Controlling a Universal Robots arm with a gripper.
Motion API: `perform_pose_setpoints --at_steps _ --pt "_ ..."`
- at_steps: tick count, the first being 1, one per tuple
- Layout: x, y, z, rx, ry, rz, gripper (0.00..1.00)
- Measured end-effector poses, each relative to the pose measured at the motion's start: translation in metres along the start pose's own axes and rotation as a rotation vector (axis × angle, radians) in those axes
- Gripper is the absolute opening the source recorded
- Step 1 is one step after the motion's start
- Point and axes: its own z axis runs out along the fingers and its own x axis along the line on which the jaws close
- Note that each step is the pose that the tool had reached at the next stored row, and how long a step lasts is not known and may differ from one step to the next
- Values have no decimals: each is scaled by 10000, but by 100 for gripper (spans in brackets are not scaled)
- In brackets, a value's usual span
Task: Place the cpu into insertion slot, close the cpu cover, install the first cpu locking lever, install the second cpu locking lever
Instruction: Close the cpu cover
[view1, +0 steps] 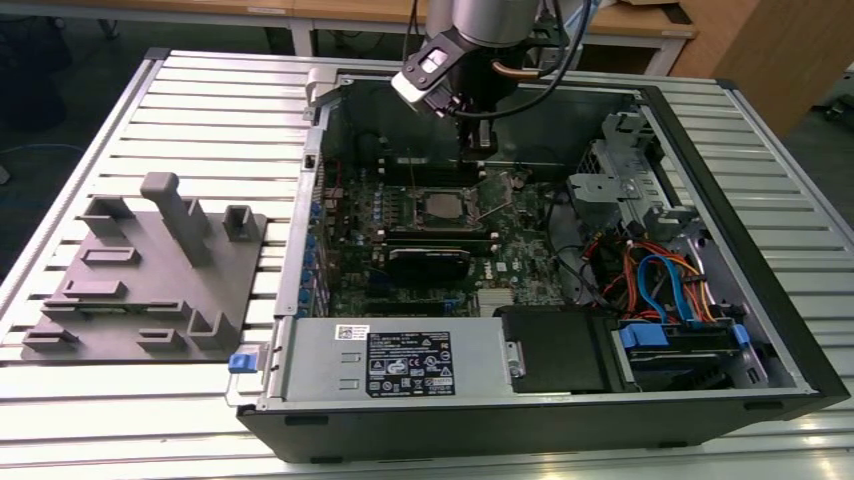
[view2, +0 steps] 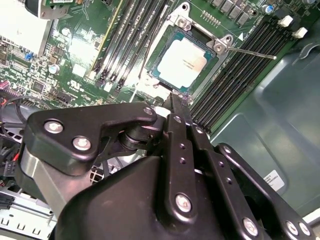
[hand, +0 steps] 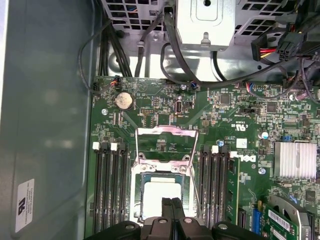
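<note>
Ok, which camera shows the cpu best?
The second wrist view: the cpu shows whole and close. In the first wrist view the gripper hides part of it; in the exterior view it is small.

first wrist view: cpu one edge hidden behind end effector; end effector body cut by picture edge | exterior view: arm cut off at top edge; insertion slot detail too small to tell

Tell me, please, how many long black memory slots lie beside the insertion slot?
8 memory slots in the first wrist view: four on one side of the insertion slot, four on the other. The gripper covers their near ends.
</note>
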Motion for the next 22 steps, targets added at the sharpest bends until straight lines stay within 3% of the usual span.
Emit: perform_pose_setpoints --at_steps 16,22 --pt "3 21 0 0 -48 0 10" --pt "4 31 1 2 -99 0 10"
